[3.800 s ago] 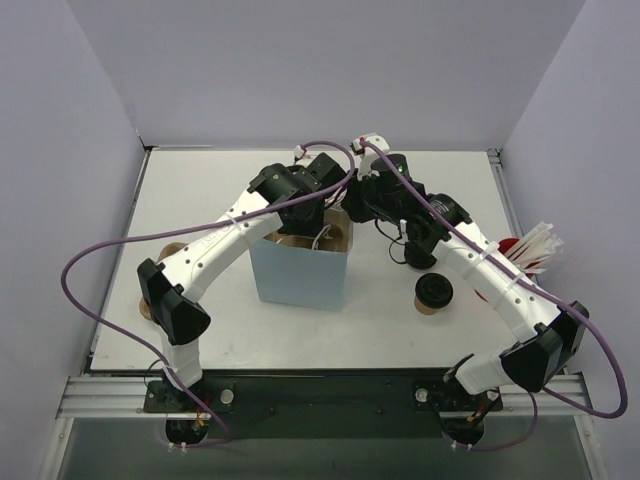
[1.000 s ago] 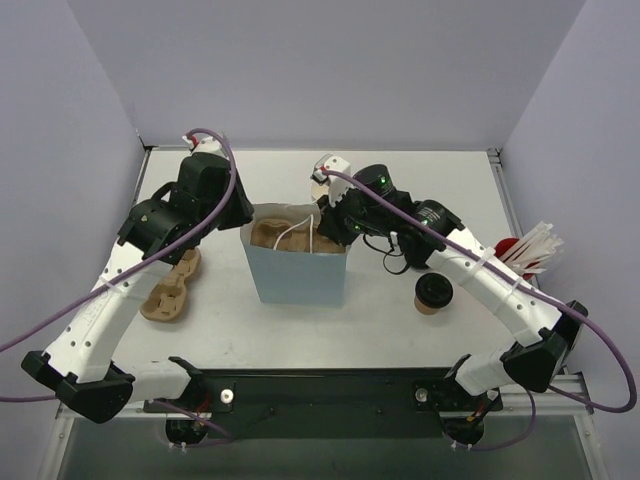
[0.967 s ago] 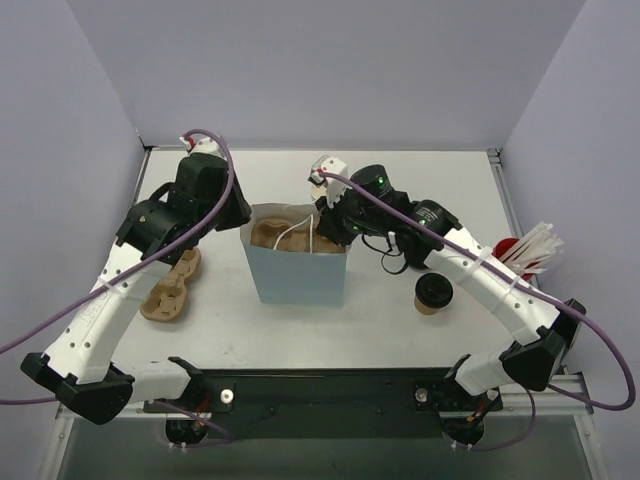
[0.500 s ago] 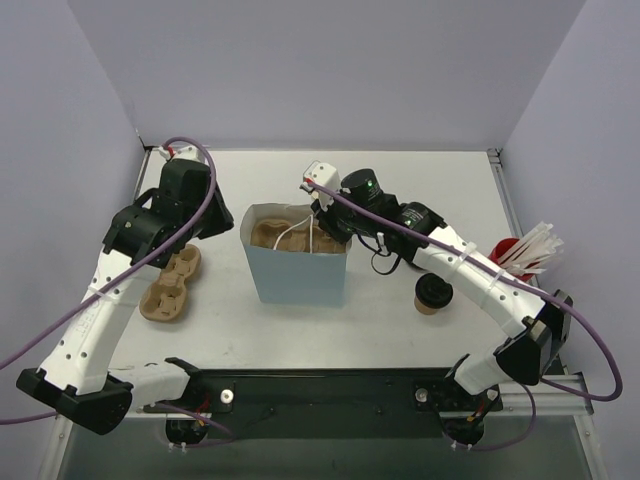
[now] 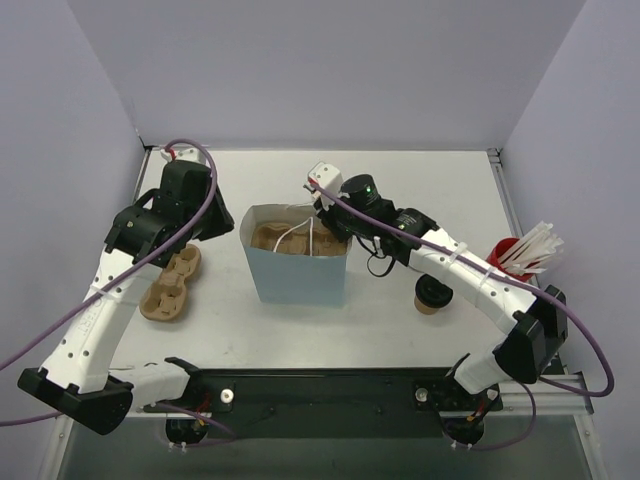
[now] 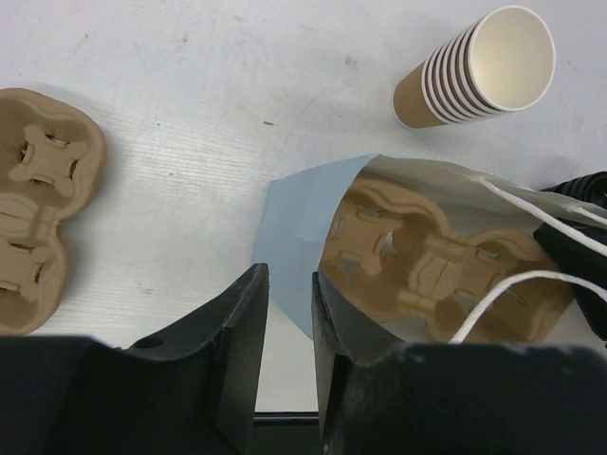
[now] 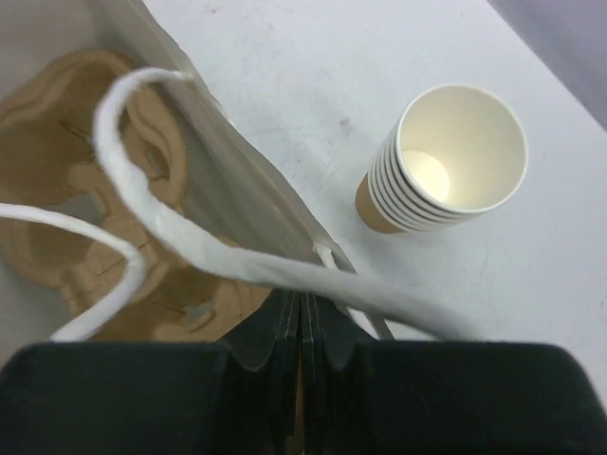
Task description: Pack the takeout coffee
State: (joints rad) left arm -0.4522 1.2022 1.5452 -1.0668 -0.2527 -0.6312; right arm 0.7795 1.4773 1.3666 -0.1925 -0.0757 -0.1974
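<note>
The takeout coffee (image 5: 432,294), a tan cup with a black lid, stands right of the light blue paper bag (image 5: 298,278), partly under my right arm. The bag stands open with a brown cup carrier (image 5: 272,237) inside. My right gripper (image 5: 333,224) is shut on the bag's back right rim (image 7: 285,242); its fingers (image 7: 300,318) are pressed together below the white handle (image 7: 190,237). My left gripper (image 5: 222,222) hovers above the bag's left corner (image 6: 299,237), its fingers (image 6: 248,313) a narrow gap apart and holding nothing.
A spare brown carrier (image 5: 170,287) lies left of the bag and shows in the left wrist view (image 6: 38,204). A stack of lidless tan cups (image 6: 479,66) stands behind the bag, also in the right wrist view (image 7: 446,161). A red cup of white stirrers (image 5: 520,252) stands at the right edge.
My left arm has pulled back from over the bag to its left side. My right gripper has shifted slightly left along the bag's back rim. The bag stays open.
</note>
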